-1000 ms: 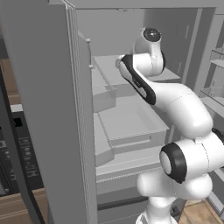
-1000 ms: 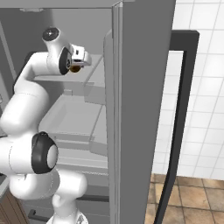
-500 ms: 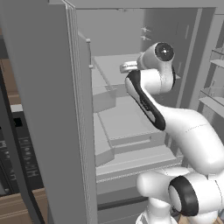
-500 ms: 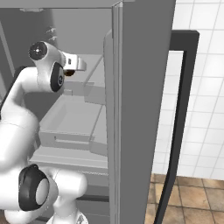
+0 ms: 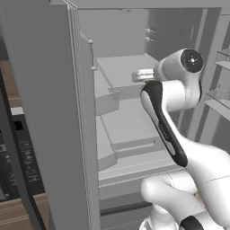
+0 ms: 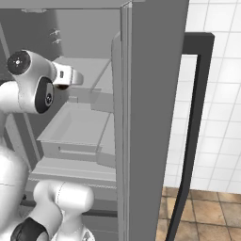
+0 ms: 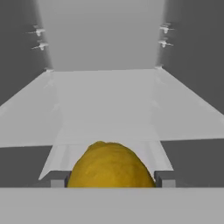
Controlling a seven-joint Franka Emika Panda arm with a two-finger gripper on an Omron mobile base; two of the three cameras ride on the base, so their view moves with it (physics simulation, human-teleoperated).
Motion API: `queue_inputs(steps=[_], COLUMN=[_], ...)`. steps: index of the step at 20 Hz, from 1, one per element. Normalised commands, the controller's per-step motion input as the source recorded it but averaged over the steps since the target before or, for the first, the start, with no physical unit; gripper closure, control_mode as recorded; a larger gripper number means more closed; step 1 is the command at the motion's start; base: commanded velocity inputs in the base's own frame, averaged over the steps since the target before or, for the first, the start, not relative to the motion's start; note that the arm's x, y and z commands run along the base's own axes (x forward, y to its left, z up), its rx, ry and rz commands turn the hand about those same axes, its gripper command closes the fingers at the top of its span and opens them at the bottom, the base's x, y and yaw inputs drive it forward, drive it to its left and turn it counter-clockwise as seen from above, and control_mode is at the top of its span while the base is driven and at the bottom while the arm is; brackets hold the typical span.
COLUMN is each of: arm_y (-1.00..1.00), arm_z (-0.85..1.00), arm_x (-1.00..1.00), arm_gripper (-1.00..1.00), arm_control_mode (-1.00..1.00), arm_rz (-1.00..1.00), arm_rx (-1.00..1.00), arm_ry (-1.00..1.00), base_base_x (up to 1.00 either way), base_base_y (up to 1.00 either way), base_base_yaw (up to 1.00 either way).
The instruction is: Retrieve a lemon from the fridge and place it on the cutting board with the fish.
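Now, on the left, the fridge (image 5: 54, 112) door stands open. At centre the arm reaches over a pale shelf (image 7: 109, 105), where the gripper (image 7: 109, 181) pinches the lemon (image 7: 109, 168) between its fingers. Right of the fridge lies white tile (image 6: 221, 117).

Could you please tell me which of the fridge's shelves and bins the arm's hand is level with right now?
The upper shelf: the pincer hangs just above its flat surface, while the open bin sits lower.

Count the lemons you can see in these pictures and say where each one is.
1. The lemon sits between the pincer's fingertips in the hand view, in front of the fridge shelf. Others may be hidden behind the arm or doors.
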Motion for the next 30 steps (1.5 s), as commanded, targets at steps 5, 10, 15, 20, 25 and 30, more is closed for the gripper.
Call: queue_inputs(steps=[5,10,15,20,25,30], arm_y=[-0.12,-0.21,-0.13,0.00,0.00,0.00], arm_z=[0.00,0.00,0.00,-0.12,-0.14,-0.16], arm_x=[-1.00,-1.00,-0.88,-0.69,-0.34,0.00], arm_gripper=[1.00,1.00,1.00,1.00,1.00,1.00], arm_control_mode=[-1.00,-1.00,-1.00,-1.00,-1.00,-1.00], arm_rz=[0.00,0.00,-0.01,-0.06,-0.04,0.00], arm_rx=[0.00,0.00,0.00,0.00,0.00,0.00], arm_ry=[0.00,0.00,0.00,0.00,0.02,0.01], base_base_x=[0.00,0.00,0.00,0.00,0.00,0.00], base_base_y=[0.00,0.00,0.00,0.00,0.00,0.00], base_base_yaw=[0.00,0.00,0.00,0.00,0.00,0.00])
